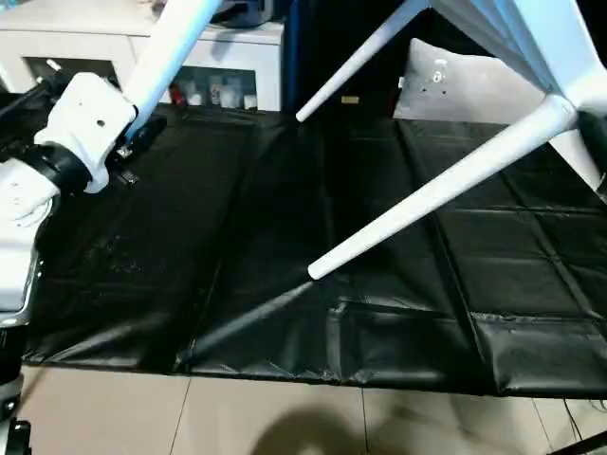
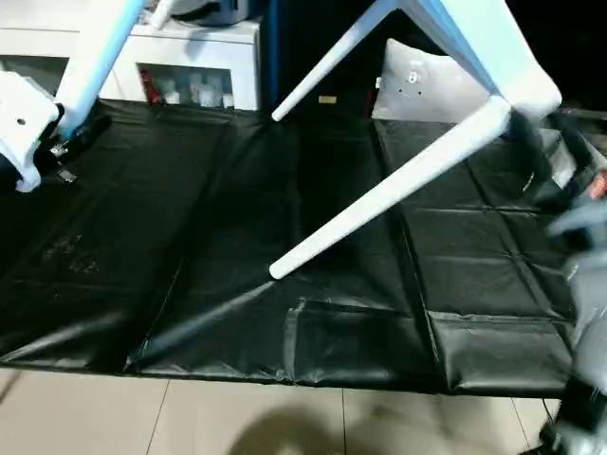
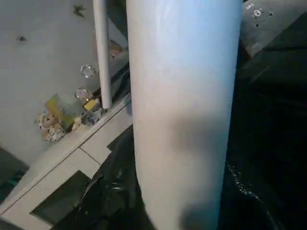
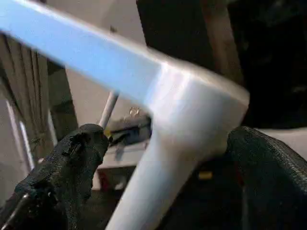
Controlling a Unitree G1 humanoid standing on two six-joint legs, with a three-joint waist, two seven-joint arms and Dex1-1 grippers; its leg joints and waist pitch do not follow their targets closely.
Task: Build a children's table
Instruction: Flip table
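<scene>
The right gripper is straddling a corner socket of the tabletop, its black fingers spread either side without clearly pressing. The left gripper is sitting against a leg; whether it is clamping I cannot tell. The assembled table is hanging tilted above the black mat, another leg slanting toward the mat's middle. Turning it upright seems the step in hand; next, both arms need to be rotating it until the feet are meeting the mat.
</scene>
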